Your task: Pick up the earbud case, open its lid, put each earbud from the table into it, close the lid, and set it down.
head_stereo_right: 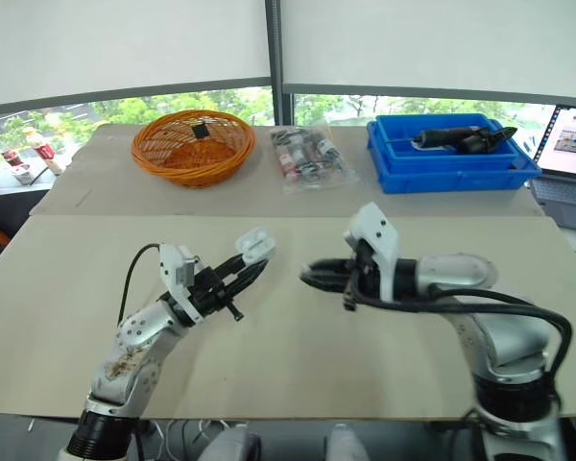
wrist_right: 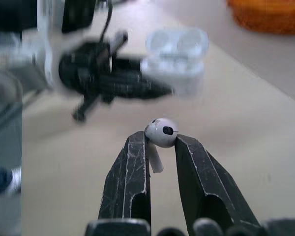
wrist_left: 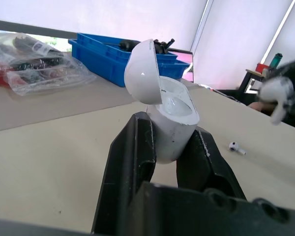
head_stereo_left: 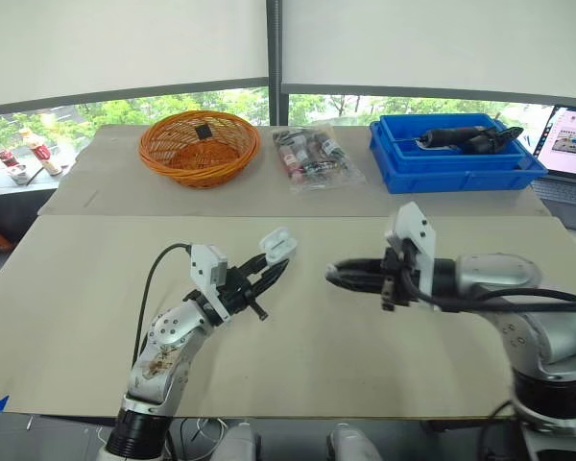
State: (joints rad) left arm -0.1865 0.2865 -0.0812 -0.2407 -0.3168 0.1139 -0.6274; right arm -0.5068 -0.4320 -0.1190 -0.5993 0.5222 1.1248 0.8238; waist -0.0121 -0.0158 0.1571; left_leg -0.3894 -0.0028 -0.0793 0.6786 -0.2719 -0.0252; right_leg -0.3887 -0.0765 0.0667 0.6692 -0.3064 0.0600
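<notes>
Tabletop (head_stereo_left: 96, 317), beige and broad, we list first. Along its far side we note a blue plastic bin (head_stereo_left: 518, 175) holding a dark tool (head_stereo_left: 461, 139), an orange wicker basket (head_stereo_left: 197, 173), and between them a clear plastic bag (head_stereo_left: 314, 158) of small packets. Left gripper (head_stereo_left: 280, 264): fingers clamped on the lower body of a white earbud case (head_stereo_left: 276, 244), held above the surface with its lid hinged open. Right gripper (head_stereo_left: 332, 274), near the case, pointing at it but apart from it: fingers pinched on a white earbud (wrist_right: 161, 132). We record a second white earbud (wrist_left: 237, 147) lying loose on the surface.
</notes>
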